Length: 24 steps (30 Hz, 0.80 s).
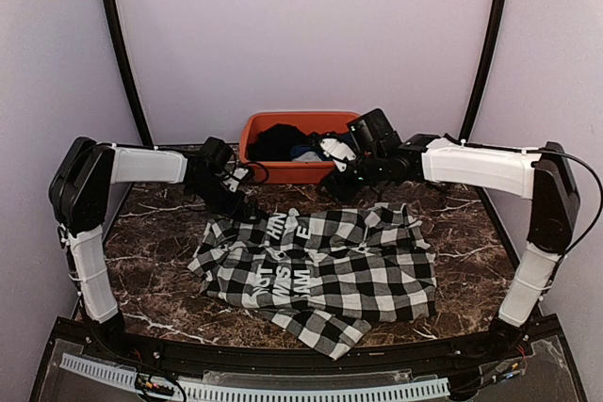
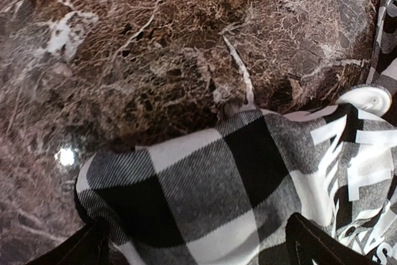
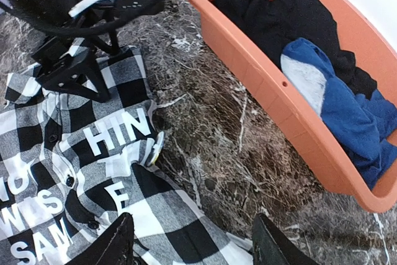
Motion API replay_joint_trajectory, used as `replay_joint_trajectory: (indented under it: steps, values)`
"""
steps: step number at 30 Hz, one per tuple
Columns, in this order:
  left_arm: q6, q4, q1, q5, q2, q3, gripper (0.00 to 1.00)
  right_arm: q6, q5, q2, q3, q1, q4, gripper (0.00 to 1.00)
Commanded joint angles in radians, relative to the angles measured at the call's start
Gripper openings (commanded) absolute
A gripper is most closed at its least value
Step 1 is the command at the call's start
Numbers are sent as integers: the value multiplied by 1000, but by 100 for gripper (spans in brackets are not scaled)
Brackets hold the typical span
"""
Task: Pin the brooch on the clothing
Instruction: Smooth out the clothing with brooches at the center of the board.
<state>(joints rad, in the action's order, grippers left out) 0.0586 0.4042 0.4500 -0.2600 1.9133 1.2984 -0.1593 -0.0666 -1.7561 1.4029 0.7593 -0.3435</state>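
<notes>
1. Treat the step in hand as letting go and backing off. Judge the small round pale brooch [image 3: 155, 148] already set at the far edge of the black-and-white buffalo-check shirt [image 1: 330, 270] with white block letters, spread on the dark marble desk [image 1: 160, 298]. Cannot tell whether pinned right through the cloth.
2. Keep the left tool [image 2: 198, 246] as seen: fingers wide apart, clamped on nothing, low over the shirt's far left corner. Lift straight up with no sideways drag, to avoid tugging the cloth near the brooch.
3. Handle the right tool [image 3: 195, 243] likewise: fingers apart, nothing between them, above the far edge near the lettering. Rise clear before swinging away.
4. Beware of a fingertip catching a loose fold and, likely, pulling the brooch askew.
5. Turn to the right wrist view for the brooch beside the letters "HIN" and "E", right at the cloth's edge. Only there, see plainly inside the orange plastic tub [image 3: 260, 79]: a crumpled black garment [image 3: 279, 17] and a blue garment [image 3: 347, 110].
6. Turn to the left wrist view for the brooch [image 2: 366, 98] close up, pale and domed.
7. Use the top view for the whole layout only; brooch too small to pick out there.
</notes>
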Motion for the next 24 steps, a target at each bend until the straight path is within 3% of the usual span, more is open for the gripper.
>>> replay_joint_trajectory:
  steps: [1, 8, 14, 24]
  values:
    - [-4, 27, -3, -71, 24, 101, 99, -70, -43, -51, -4, 25, 89, 62]
    - [3, -95, -43, -145, -5, 110, 99, -86, -54, -56, -69, 24, 142, 63]
    - [-14, -5, -53, -240, 149, 236, 99, -109, -72, -115, -40, 24, 139, 61]
    - [-39, 78, -51, -349, 249, 256, 92, -165, -177, -132, -79, 48, 181, 55]
